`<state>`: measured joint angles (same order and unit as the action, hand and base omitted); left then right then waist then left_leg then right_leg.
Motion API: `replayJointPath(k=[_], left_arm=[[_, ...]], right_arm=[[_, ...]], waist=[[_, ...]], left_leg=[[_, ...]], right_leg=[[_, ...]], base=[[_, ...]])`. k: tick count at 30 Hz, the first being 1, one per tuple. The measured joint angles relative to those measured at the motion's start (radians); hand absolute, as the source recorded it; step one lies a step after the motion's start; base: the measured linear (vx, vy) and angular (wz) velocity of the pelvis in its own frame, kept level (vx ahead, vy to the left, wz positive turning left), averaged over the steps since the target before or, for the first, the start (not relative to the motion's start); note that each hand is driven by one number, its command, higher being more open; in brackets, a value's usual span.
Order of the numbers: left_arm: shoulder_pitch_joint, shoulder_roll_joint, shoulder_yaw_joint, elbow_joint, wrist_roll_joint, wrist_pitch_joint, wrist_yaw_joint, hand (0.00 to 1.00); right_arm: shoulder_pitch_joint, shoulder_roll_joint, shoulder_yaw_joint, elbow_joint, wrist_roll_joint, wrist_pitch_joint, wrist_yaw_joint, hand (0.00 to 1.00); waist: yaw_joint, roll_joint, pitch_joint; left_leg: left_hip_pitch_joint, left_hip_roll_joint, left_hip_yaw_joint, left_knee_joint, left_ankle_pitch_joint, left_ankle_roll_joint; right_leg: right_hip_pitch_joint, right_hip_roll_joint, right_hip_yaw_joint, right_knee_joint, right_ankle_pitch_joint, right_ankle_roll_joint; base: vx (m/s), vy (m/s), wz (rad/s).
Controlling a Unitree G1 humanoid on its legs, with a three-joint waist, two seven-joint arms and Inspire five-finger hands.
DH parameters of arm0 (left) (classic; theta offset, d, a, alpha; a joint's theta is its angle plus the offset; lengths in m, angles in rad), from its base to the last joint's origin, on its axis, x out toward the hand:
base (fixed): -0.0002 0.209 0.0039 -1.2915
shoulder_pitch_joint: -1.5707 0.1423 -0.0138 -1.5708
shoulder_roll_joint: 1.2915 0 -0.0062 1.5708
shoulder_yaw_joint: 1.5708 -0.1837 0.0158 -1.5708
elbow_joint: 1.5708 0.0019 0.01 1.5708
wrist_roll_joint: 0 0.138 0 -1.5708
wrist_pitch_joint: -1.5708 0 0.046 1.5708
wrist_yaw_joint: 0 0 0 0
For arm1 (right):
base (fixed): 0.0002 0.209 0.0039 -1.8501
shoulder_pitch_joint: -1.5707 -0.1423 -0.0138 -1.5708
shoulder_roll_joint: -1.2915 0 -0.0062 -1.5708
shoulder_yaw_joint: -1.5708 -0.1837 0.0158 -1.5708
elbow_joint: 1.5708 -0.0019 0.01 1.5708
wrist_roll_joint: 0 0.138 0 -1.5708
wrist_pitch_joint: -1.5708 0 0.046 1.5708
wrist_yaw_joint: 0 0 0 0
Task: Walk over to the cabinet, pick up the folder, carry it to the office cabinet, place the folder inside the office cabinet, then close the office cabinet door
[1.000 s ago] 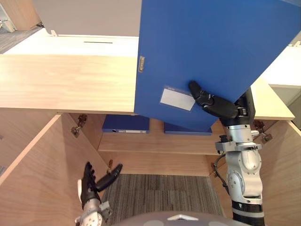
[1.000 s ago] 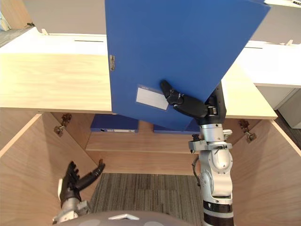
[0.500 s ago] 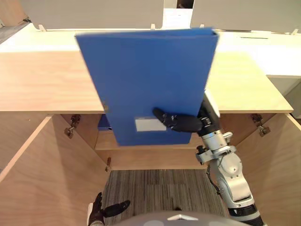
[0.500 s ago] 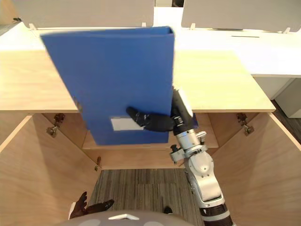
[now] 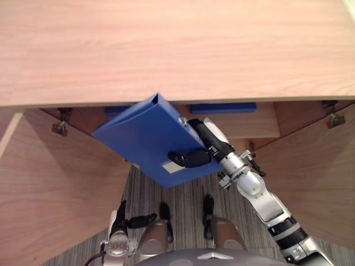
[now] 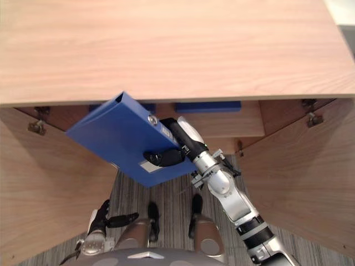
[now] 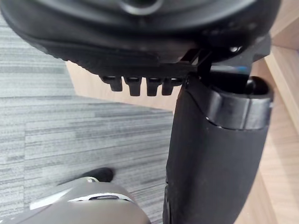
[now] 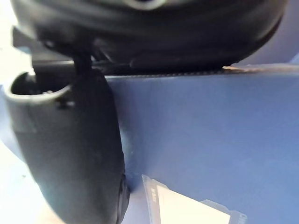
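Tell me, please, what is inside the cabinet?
Two blue folders sit on the shelf, mostly hidden under the top; the held folder covers the shelf's left part.

i see the blue folder (image 5: 145,137) up in the air, tilted, with one corner pointing down. it is flat and wide, and it has a small white label (image 5: 169,167) on its face. my right hand (image 5: 191,159) holds it by the edge, with the thumb pressed on the face just beside the label. the folder is right in front of the open office cabinet (image 5: 177,50), just under its light wood top. both cabinet doors (image 5: 50,188) stand wide open. the shelf (image 5: 258,124) inside has other blue folders (image 5: 222,107) lying at the back.
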<state>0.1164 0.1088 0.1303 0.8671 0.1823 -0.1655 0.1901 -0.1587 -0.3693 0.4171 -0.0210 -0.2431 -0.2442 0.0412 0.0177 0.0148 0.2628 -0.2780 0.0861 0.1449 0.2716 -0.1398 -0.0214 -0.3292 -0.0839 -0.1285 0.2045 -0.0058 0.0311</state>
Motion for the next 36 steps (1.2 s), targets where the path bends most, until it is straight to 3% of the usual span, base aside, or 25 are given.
replayJointPath(k=[9, 15, 19, 22, 30, 36], left_arm=[[-0.146, 0.004, -0.02, -0.064, -0.021, 0.001, 0.03, 1.0], [-0.023, -0.017, -0.047, -0.522, -0.046, 0.013, -0.002, 1.0], [0.037, -0.035, -0.041, -0.679, -0.065, -0.006, -0.027, 1.0], [0.037, -0.054, -0.04, -0.689, -0.066, -0.006, -0.047, 1.0], [0.052, -0.071, -0.033, -0.788, -0.096, -0.01, -0.069, 1.0], [0.072, -0.064, -0.021, -0.809, -0.132, -0.023, -0.069, 1.0]], right_arm=[[-0.113, -0.011, 0.004, 0.055, -0.12, 0.027, -0.063, 0.0], [-0.046, 0.032, -0.123, -0.046, -0.075, 0.056, -0.073, 0.0], [-0.026, 0.103, -0.259, -0.091, 0.132, 0.069, -0.083, 0.0], [-0.042, 0.146, -0.35, -0.096, 0.278, 0.069, -0.113, 0.0], [-0.162, 0.158, -0.562, -0.007, 0.69, 0.065, -0.156, 0.0], [-0.271, 0.122, -0.637, 0.09, 0.984, 0.065, -0.189, 0.0]], waist=[[0.002, 0.003, 0.103], [0.017, 0.017, 0.159], [0.04, 0.024, 0.17], [0.052, 0.025, 0.17], [0.082, 0.033, 0.175], [0.094, 0.034, 0.175]], left_leg=[[-0.337, 0.033, -0.03, 0.294, -0.064, 0.001], [-0.509, 0.06, -0.062, 0.479, -0.128, -0.005], [-0.586, 0.066, -0.072, 0.557, -0.152, -0.005], [-0.619, 0.069, -0.076, 0.573, -0.158, -0.007], [-0.636, 0.063, -0.079, 0.566, -0.158, -0.008], [-0.638, 0.053, -0.08, 0.553, -0.158, -0.008]], right_leg=[[-0.332, -0.017, -0.004, 0.302, -0.073, -0.024], [-0.486, -0.027, -0.026, 0.467, -0.142, -0.038], [-0.566, -0.039, -0.032, 0.559, -0.178, -0.046], [-0.595, -0.044, -0.04, 0.581, -0.192, -0.048], [-0.601, -0.061, -0.061, 0.584, -0.208, -0.05], [-0.601, -0.075, -0.07, 0.579, -0.21, -0.049]], base=[[-0.15, -0.046, 0.04], [-0.13, -0.031, 0.06], [-0.04, -0.005, 0.07], [0.02, 0.013, 0.08], [0.02, 0.036, 0.1], [0.01, 0.057, 0.06]])
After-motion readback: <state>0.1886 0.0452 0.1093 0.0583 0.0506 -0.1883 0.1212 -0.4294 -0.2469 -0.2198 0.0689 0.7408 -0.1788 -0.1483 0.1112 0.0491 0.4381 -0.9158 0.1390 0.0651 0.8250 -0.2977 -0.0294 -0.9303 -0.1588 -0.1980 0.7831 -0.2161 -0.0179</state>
